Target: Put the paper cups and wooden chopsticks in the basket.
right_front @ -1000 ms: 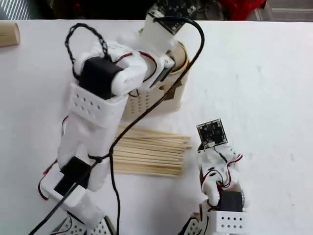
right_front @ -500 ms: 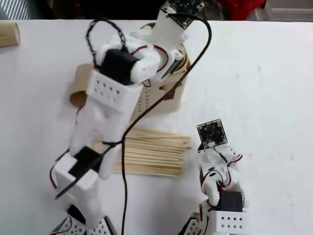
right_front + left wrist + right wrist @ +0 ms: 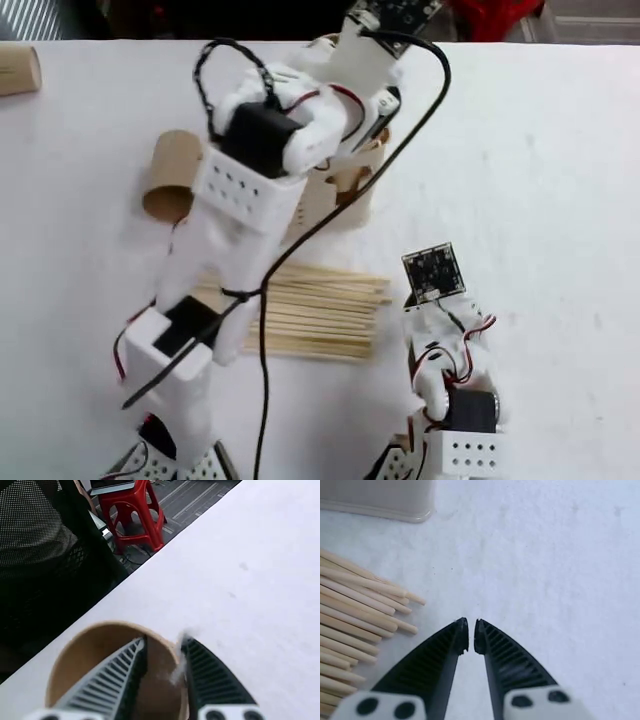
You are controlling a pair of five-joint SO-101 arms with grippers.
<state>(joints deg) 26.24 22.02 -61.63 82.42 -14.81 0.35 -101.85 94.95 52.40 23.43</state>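
Your left gripper pinches the light, easily crushed paper cup by its rim, so squeeze gently; the right gripper is closed and empty.

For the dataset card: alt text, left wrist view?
The left gripper pinches the rim of a brown paper cup, one finger inside and one outside. Beyond lie the white table and a red stool.

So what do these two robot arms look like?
The left arm and right arm are chunky white plastic shells around black motor blocks, with thin red and black wires. A thick black cable trails along the left one. The left gripper and right gripper each have two black ribbed, pointed fingers.
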